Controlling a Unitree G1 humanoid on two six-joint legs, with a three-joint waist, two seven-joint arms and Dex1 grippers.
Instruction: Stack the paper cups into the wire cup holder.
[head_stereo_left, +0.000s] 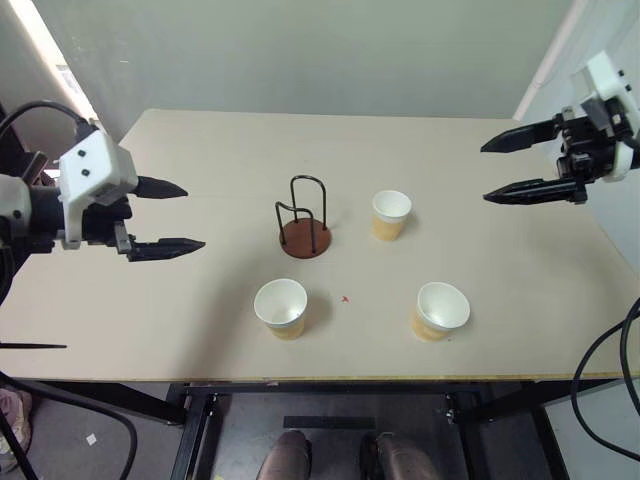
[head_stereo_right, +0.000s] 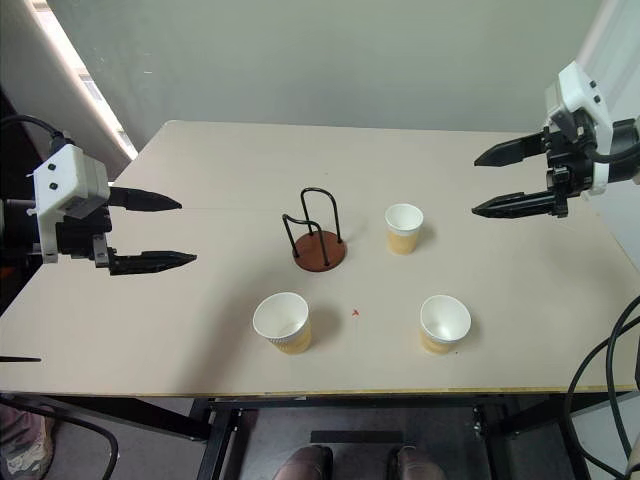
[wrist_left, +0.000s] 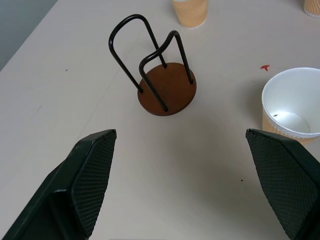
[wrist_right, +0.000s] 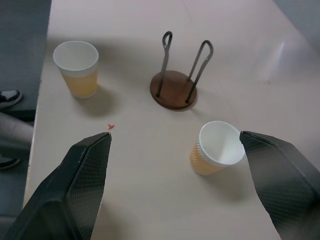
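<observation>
Three paper cups stand upright and apart on the table: one at the front left (head_stereo_left: 281, 306), one at the front right (head_stereo_left: 440, 310), one further back (head_stereo_left: 391, 214) to the right of the wire cup holder (head_stereo_left: 305, 222). The holder, black wire loops on a reddish-brown disc, stands empty near the table's middle. My left gripper (head_stereo_left: 180, 216) hovers open over the table's left side, pointing toward the holder. High over the right edge, my right gripper (head_stereo_left: 500, 172) is open too, pointing left. Nothing lies between either pair of fingers.
The beige table (head_stereo_left: 200, 320) carries a small red mark (head_stereo_left: 345, 298) between the two front cups. A person's shoes (head_stereo_left: 340, 455) show on the floor below the front edge. Black cables (head_stereo_left: 600, 390) hang at the right.
</observation>
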